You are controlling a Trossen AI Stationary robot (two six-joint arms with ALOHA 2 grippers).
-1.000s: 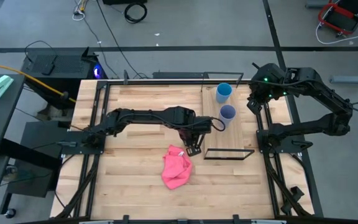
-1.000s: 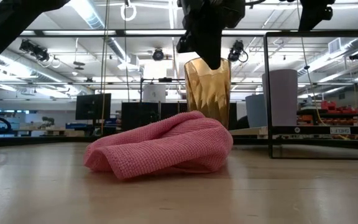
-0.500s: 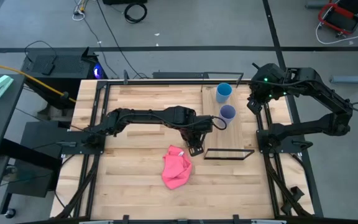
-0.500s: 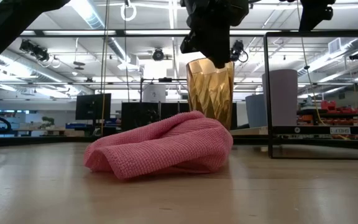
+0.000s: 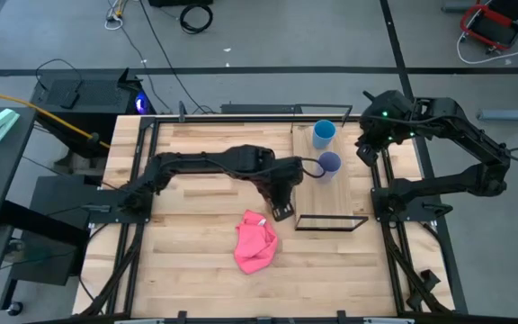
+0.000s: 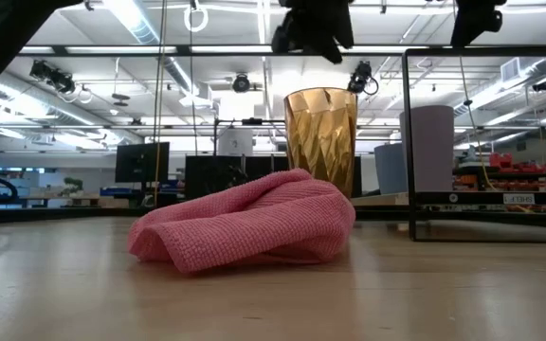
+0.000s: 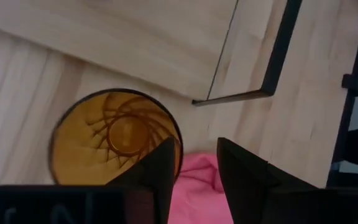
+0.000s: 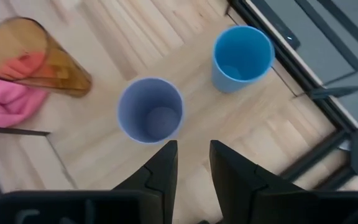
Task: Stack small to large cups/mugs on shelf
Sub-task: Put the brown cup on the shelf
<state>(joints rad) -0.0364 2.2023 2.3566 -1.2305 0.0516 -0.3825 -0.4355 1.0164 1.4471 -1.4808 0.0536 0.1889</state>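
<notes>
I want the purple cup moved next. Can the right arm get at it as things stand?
Probably yes. The right hand hangs above the shelf's wood board near the lavender plastic cup, which stands upright with open space around it. The light blue plastic cup stands apart, and the left hand is off the shelf.

Colours on the table

A faceted amber cup (image 6: pixel 320 133), a lavender cup (image 8: pixel 150 110) and a light blue cup (image 8: pixel 242 56) are seen; a pink knit-textured cloth (image 6: pixel 249 232) is laid on pale striped wood (image 5: pixel 187 261).
</notes>
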